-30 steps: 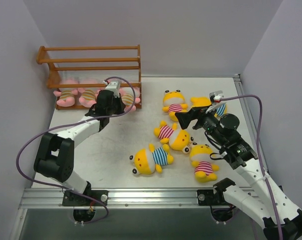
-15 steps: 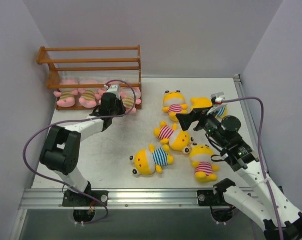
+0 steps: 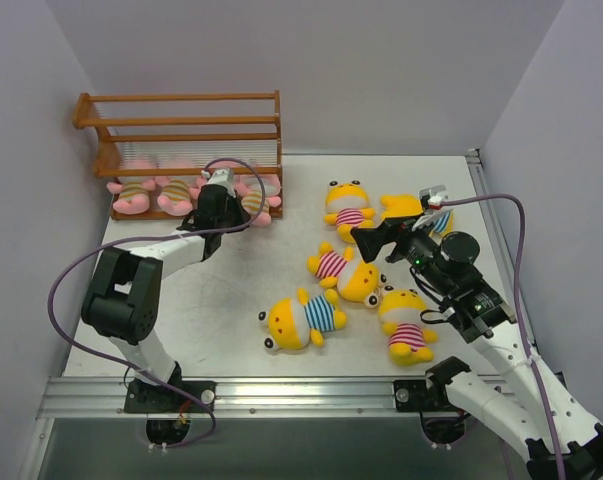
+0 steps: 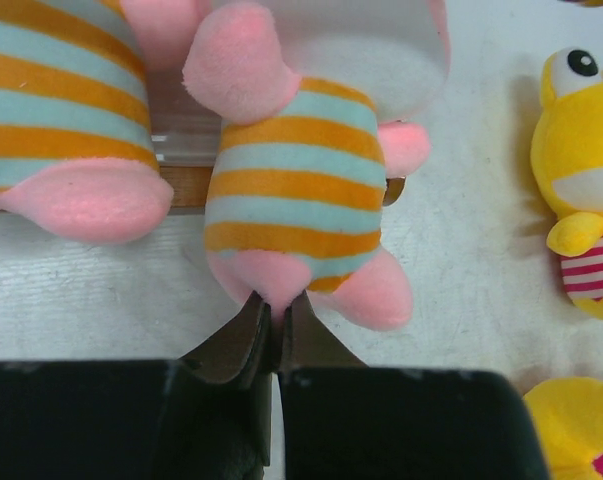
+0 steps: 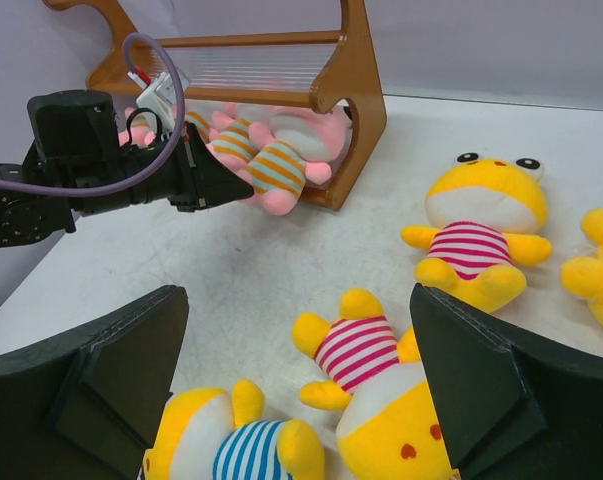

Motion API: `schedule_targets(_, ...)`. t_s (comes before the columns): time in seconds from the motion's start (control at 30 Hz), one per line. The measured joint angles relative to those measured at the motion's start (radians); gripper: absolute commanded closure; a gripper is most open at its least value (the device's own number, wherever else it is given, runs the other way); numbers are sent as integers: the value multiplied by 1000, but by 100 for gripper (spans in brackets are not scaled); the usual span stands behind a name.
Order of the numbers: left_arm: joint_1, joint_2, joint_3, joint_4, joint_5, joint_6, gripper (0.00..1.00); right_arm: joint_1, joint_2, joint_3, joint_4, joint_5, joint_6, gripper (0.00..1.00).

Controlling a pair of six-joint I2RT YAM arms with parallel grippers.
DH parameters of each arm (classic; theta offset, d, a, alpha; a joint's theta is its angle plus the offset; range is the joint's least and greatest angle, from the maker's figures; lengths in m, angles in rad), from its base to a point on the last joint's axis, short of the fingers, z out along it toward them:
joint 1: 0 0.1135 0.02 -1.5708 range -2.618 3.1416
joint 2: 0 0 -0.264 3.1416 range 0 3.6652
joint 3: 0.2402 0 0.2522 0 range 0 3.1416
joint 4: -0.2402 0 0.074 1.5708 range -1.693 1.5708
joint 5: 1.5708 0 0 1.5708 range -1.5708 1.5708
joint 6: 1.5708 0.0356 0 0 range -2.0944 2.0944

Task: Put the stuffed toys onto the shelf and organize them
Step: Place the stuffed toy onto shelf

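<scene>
Five yellow toys (image 3: 303, 318) lie loose on the table (image 3: 211, 300). The right gripper (image 3: 361, 242) hangs over them, jaws wide, empty. Farther back, the left gripper (image 4: 276, 310) is clenched, tips pinching a foot of the fourth pink toy (image 4: 296, 190), on the bottom tier of the shelf (image 3: 181, 120). Step, as judged: seating the pink row. Next calls for a gentle release.

place: lab robot test cell
walls: plain lilac panels (image 3: 311, 60) beyond and flanking left gripper (image 4: 276, 315) and right gripper (image 3: 373, 238)
floor: scuffed white table (image 3: 221, 290) beneath both
mount: aluminium rail (image 3: 301, 395) behind them
</scene>
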Motion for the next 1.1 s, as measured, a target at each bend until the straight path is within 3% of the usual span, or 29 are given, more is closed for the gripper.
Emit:
schedule_targets(0.47,-1,24,-22,157,12,-74,96,0,0,0,0,-13,-4,0)
schedule_targets(1.1,-1,89,-5,165,10,-97,93,0,0,0,-1,-19,-8,0)
